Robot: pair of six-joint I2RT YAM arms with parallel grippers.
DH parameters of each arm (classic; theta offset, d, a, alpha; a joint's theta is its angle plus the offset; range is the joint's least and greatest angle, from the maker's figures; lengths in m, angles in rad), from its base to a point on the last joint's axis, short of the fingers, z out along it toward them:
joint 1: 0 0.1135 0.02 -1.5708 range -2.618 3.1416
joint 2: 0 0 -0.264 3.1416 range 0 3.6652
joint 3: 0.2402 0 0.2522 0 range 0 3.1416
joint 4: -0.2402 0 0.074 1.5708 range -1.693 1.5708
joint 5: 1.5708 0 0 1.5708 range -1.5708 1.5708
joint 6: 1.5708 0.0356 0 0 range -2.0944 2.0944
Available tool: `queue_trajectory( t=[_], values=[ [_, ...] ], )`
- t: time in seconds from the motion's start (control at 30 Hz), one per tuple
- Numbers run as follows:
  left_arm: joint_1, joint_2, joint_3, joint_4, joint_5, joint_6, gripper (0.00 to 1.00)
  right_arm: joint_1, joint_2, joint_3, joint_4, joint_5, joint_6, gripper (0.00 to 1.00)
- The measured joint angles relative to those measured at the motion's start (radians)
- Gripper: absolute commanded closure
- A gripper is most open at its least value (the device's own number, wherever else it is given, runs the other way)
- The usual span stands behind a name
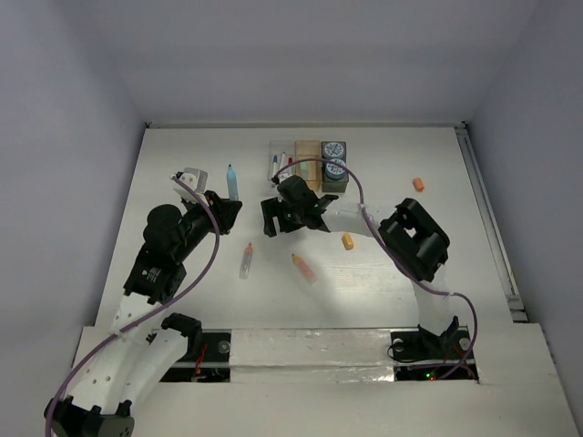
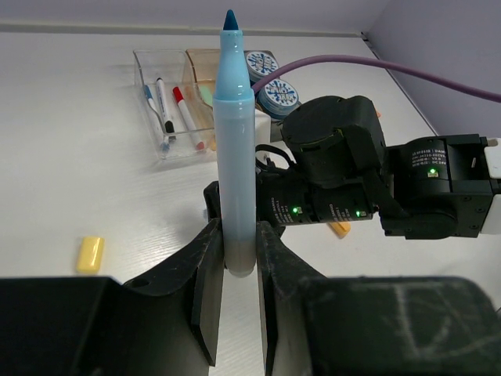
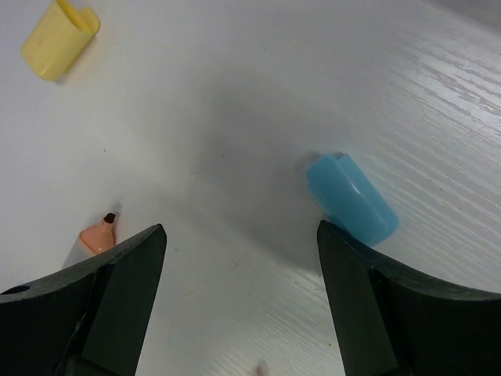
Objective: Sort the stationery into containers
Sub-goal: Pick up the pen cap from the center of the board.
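The white worktop (image 1: 392, 155) is closed in by walls on its left, far and right sides, and bare room is left across its middle. A row of three small translucent plastic bins (image 1: 308, 150) stands at the far middle. The clear bin on the left holds thin pens, the centre bin is orange-tinted, and the dark grey bin on the right holds round rolls.

The left hand (image 2: 239, 243) is clamped narrowly on the lower barrel of a pale blue uncapped marker (image 2: 235, 157). Its long axis runs away from the hand toward the far edge, tip leading, and it is held just left of the clear bin and slightly nearer.

The right hand (image 3: 241, 235) hangs just on the near side of the bins, jaws spread wide, with nothing between them. Beneath it a pale blue plastic cap (image 3: 350, 200) lies on its side on the worktop. It sits off-centre, close ahead of one finger, with its long axis slanting to the line on which the jaws close.

The cap is judged to be the right hand's next target, so a small sideways shift and a turn of the wrist would be needed before closing. A yellow plastic cap (image 3: 59, 39) and the tip of an orange marker (image 3: 98, 235) lie well apart from it, so room is left for the descent.
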Motion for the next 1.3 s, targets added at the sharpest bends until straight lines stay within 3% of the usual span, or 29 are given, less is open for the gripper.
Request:
queue_trajectory(
  t=[0.87, 1.3],
  values=[
    [0.000, 0.002, 0.000, 0.000, 0.000, 0.000, 1.00, -0.039, 0.042, 0.095, -0.113, 0.173, -0.033, 0.10],
    [0.000, 0.010, 0.000, 0.000, 0.000, 0.000, 1.00, -0.047, 0.114, 0.202, -0.122, 0.128, -0.036, 0.12]
  ],
)
